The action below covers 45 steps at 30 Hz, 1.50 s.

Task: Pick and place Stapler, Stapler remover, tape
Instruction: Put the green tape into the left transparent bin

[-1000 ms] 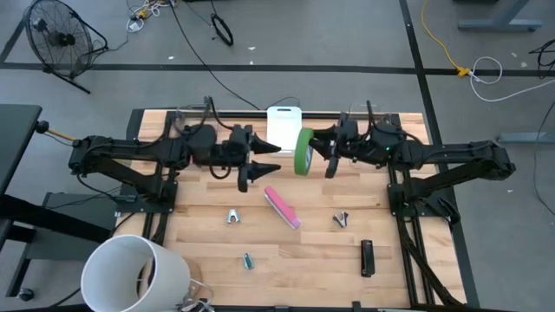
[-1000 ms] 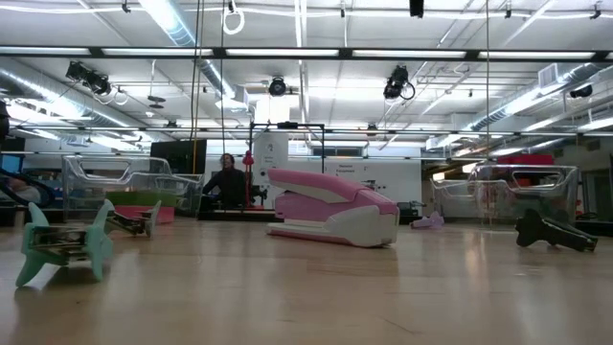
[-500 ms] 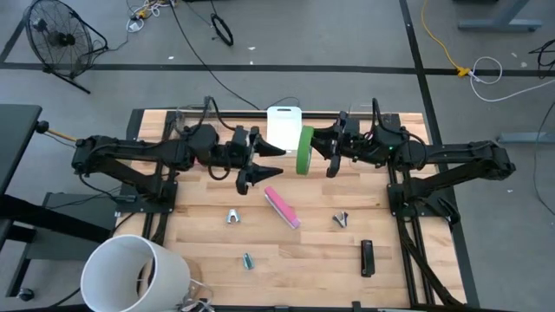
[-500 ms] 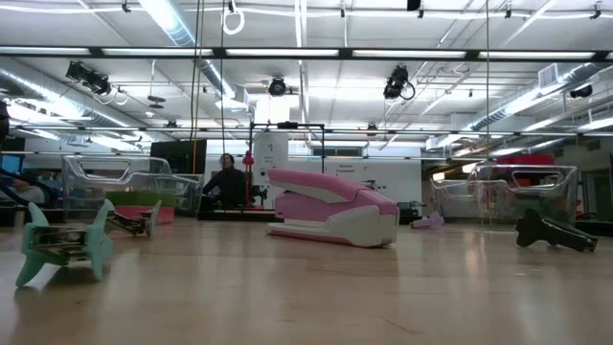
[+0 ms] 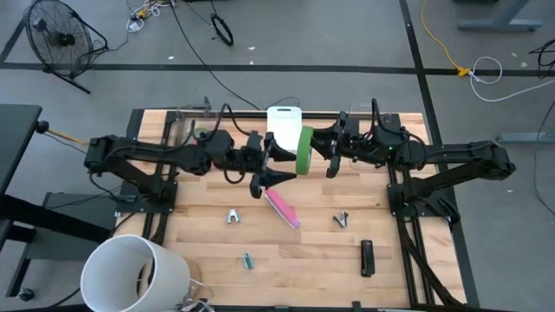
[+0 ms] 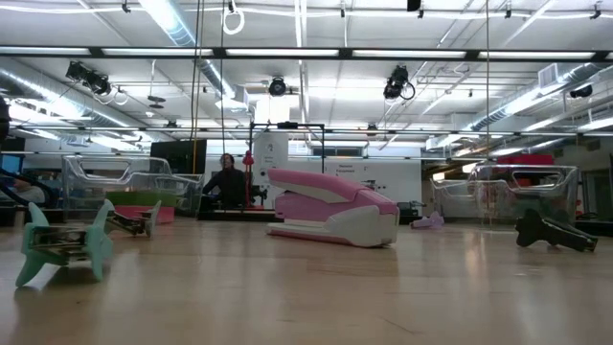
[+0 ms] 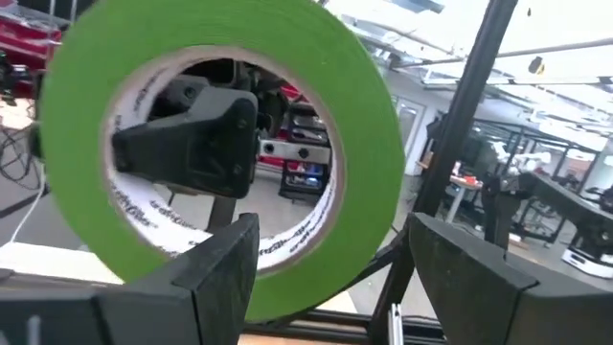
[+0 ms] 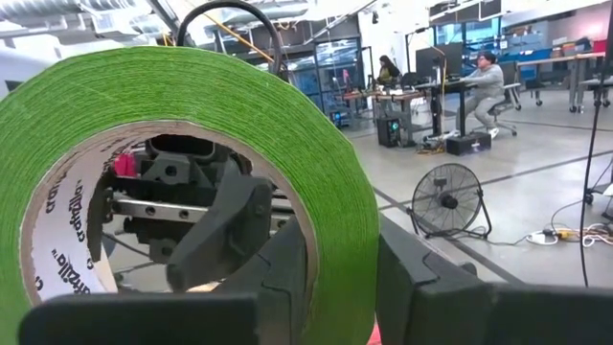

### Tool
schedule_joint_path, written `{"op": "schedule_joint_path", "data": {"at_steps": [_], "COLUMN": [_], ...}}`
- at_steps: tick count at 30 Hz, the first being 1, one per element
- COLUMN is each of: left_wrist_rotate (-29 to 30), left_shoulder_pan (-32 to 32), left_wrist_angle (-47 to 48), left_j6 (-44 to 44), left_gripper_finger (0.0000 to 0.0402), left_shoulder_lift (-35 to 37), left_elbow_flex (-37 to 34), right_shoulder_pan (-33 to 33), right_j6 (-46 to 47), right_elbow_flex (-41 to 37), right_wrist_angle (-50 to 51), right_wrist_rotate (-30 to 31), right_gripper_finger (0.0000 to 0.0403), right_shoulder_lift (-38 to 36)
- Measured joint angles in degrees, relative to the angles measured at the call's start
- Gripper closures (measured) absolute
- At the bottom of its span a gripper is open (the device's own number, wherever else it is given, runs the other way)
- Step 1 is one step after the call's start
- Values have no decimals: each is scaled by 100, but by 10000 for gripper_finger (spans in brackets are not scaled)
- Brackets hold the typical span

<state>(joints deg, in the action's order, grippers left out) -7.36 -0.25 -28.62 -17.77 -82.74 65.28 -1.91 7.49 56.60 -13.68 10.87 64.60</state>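
Note:
A green tape ring (image 5: pixel 304 151) stands on edge in the air above the table's far middle, with my right gripper (image 5: pixel 329 154) shut on it. My left gripper (image 5: pixel 283 162) is open just to the tape's left, pointing level at its flat face. In the left wrist view its two fingers (image 7: pixel 222 273) spread below the ring (image 7: pixel 369 144). The pink stapler (image 5: pixel 282 208) lies flat on the table in front of them. A silver stapler remover (image 5: pixel 233 216) and a teal one (image 5: pixel 248 260) lie nearer the front. My right gripper holds the ring's wall (image 8: pixel 356 230) with one finger (image 8: pixel 287 273) inside the open centre and the other outside. The fingers come level from the table's right. The tape stands upright, lifted clear of the table. Whether my left gripper touches the tape, I cannot tell.
A white board (image 5: pixel 284 124) lies at the far edge behind the tape. A dark stapler remover (image 5: pixel 341 219) and a black stapler (image 5: pixel 367 257) lie at the front right. A white bucket (image 5: pixel 134 273) stands off the front left corner.
My left gripper has moved toward the table's right edge, closing on the green tape, and has tipped up a little. Its fingers have stayed spread. The tape has kept still in my right gripper.

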Motion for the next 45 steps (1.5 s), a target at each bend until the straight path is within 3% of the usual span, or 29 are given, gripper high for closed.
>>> {"op": "schedule_joint_path", "data": {"at_steps": [12, 45], "left_wrist_rotate": [-87, -42], "left_shoulder_pan": [2, -68], "left_wrist_angle": [-450, -720], "left_j6": [242, 41], "left_gripper_finger": [149, 145], "left_shoulder_lift": [-70, -352], "left_elbow_flex": [0, 4], "right_shoulder_pan": [0, 0], "right_j6": [0, 68], "right_elbow_flex": [0, 2], "right_wrist_angle": [272, 768], "right_wrist_rotate": [-80, -85], "right_gripper_finger": [325, 325], "right_shoulder_lift": [0, 85]}}
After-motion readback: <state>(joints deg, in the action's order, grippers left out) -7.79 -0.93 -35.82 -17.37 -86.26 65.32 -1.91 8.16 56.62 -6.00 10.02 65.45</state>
